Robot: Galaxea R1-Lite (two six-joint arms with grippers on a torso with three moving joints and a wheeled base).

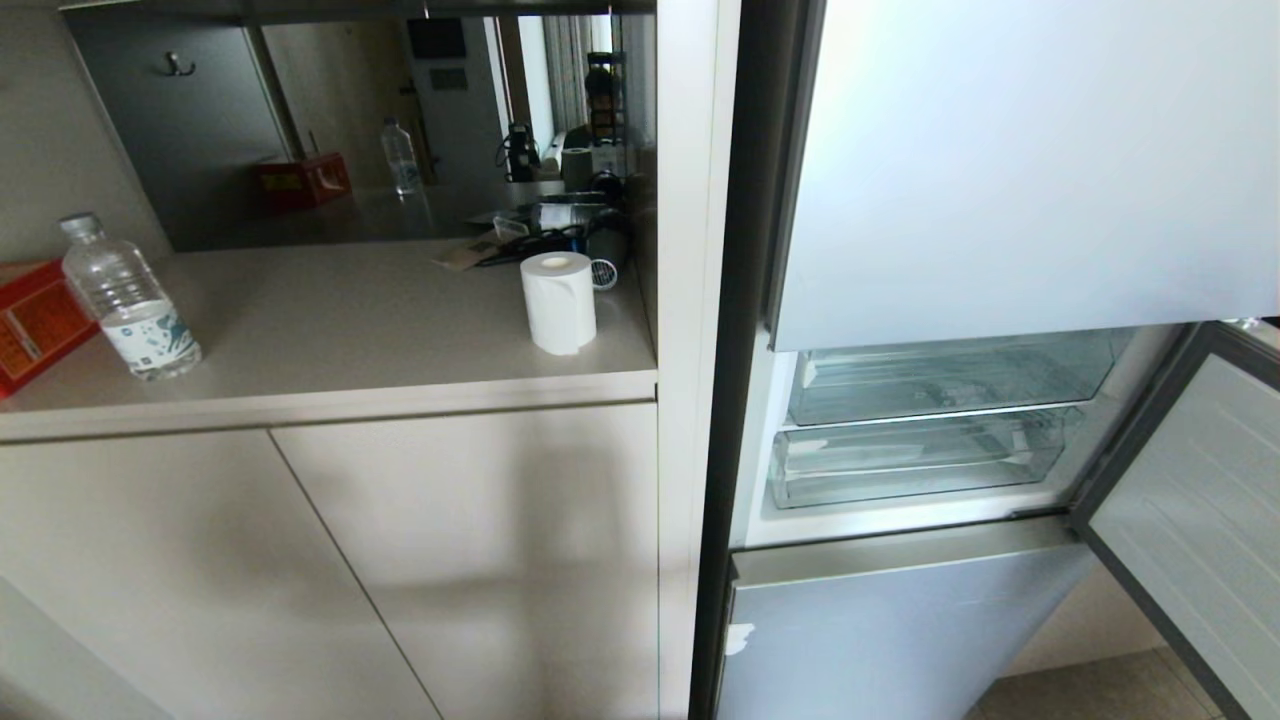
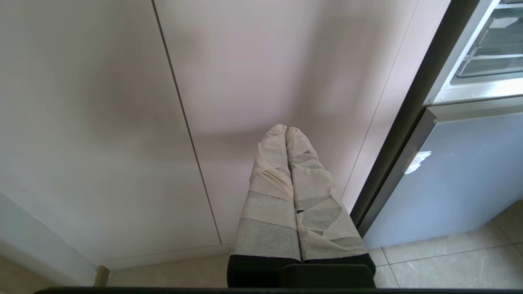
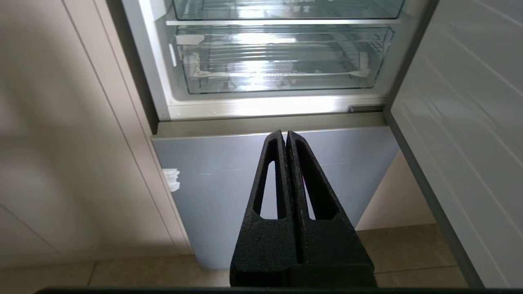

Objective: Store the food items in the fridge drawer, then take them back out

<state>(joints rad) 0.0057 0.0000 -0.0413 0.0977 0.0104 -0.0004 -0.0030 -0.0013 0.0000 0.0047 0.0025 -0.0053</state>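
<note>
The right gripper (image 3: 286,136) has its two black fingers pressed together and holds nothing. It hangs low, in front of the closed lower door (image 3: 229,183) of the fridge. The fridge drawer (image 3: 282,61), a clear bin with a ridged floor, lies above this gripper and further in, behind the open compartment's white sill. Its long axis runs across, from side to side in front of the gripper, and its front lip faces outward toward the robot. A second clear bin (image 1: 950,375) sits directly above it.

The left gripper (image 2: 288,132), with taped fingers also closed together and empty, hangs before the pale cabinet doors (image 2: 102,122), with the fridge off to its right side. So the right arm seems the nearer one to the drawer.

The food items are not visible in any view; where they lie cannot be told. The drawer looks pushed in and empty.
</note>
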